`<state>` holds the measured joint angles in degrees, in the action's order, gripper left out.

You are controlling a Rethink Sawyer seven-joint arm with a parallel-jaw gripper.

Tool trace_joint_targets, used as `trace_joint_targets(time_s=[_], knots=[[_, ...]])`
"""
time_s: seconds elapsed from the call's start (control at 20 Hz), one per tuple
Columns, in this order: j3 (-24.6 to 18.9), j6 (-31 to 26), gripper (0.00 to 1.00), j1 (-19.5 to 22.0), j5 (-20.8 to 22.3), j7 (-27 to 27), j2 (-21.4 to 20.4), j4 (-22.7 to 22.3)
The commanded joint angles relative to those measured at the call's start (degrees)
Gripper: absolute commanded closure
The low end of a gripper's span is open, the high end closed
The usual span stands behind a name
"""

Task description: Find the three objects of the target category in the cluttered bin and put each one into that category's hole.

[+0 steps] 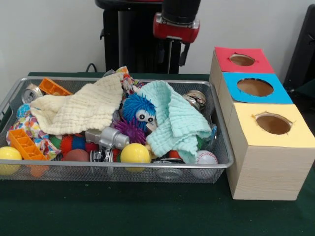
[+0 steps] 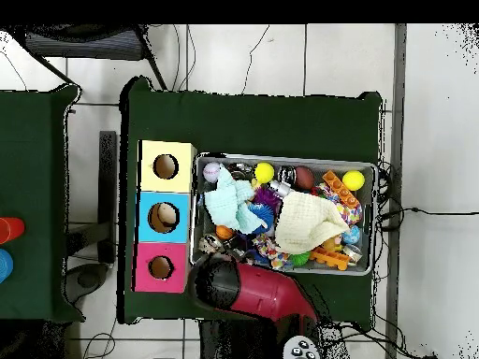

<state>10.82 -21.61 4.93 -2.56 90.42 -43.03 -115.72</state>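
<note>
Much clutter against bin (image 1: pixel 224 166) rim

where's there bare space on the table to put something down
Bare green table runs along the near side in front of the bin and the yellow-topped box. Overhead, another free strip lies between the bin and the table's far edge. Inside the bin it is crowded with cloths, balls and toys.

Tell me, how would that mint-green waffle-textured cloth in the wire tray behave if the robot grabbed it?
The mint-green waffle-textured cloth lies crumpled in folds, so it would probably hang floppy and drape. It looks light. It rests over other clutter in the silver wire-mesh tray, so lifting it may drag or uncover neighbours such as the fuzzy blue toy.
</note>
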Motion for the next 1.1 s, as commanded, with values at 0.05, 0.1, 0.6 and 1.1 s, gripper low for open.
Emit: trace_joint_targets(time_s=[0.05,0.1,0.6,1.1], knots=[[1.13,5.79,0.00,3.48,2.86,7.60,4.67,6.87],[1.23,5.67,0.00,3.33,2.90,7.75,4.68,6.75],[1.33,5.53,0.00,5.11,4.19,5.82,5.78,9.05],[1.32,3.84,0.00,8.98,7.44,2.94,7.18,14.67]])
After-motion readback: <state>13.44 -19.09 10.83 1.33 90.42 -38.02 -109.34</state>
